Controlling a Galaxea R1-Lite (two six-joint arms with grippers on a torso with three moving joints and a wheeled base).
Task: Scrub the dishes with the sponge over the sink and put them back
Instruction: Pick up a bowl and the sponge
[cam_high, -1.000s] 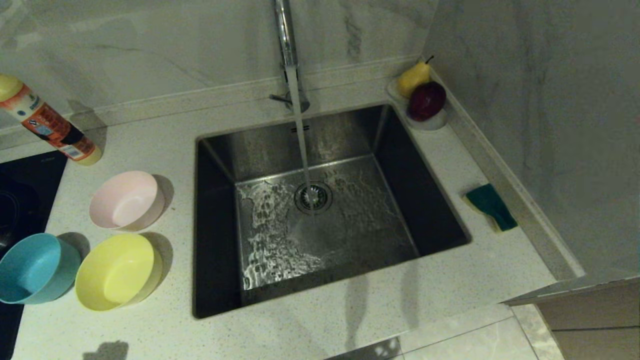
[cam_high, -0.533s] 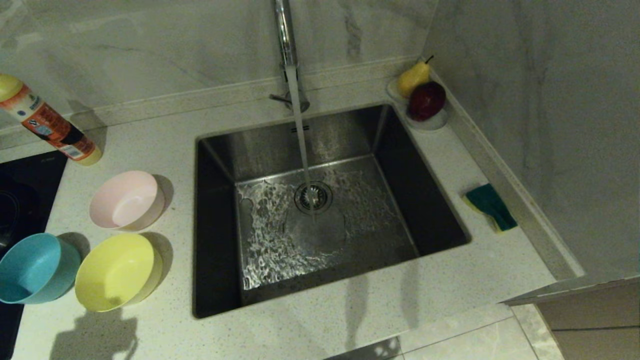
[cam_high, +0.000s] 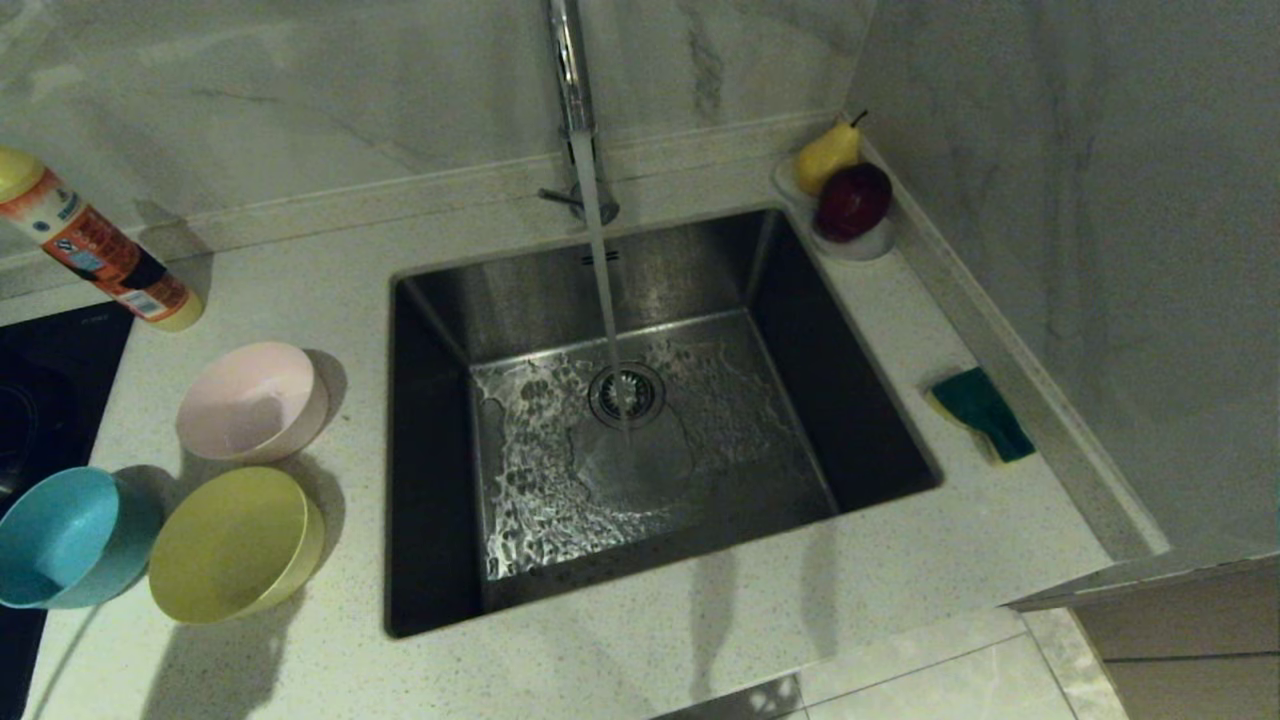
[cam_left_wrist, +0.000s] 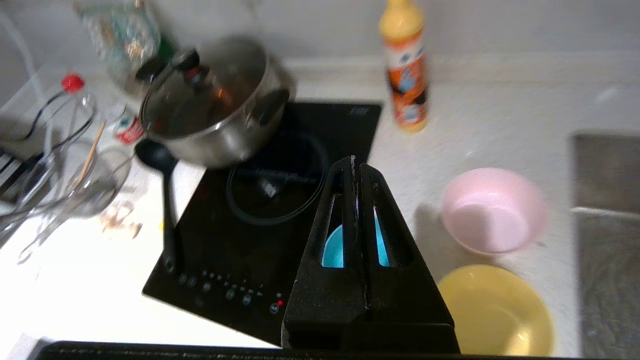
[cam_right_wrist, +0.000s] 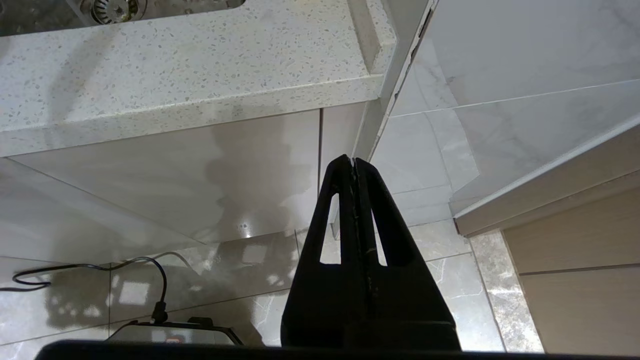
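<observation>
Progress: nothing scrubbed yet | pink bowl (cam_high: 252, 401), yellow bowl (cam_high: 236, 543) and blue bowl (cam_high: 62, 537) sit on the table (cam_high: 700, 640) left of the sink (cam_high: 640, 420) | sponge (cam_high: 980, 412) lies right of it | left gripper (cam_left_wrist: 356, 167) above the bowls, right gripper (cam_right_wrist: 353, 167) parked beyond the table edge, both jaws closed, empty.

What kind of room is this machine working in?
Most likely a home kitchen: a steel sink under a running faucet, an induction cooktop with a lidded pot, and plastic bowls on a speckled countertop.
</observation>
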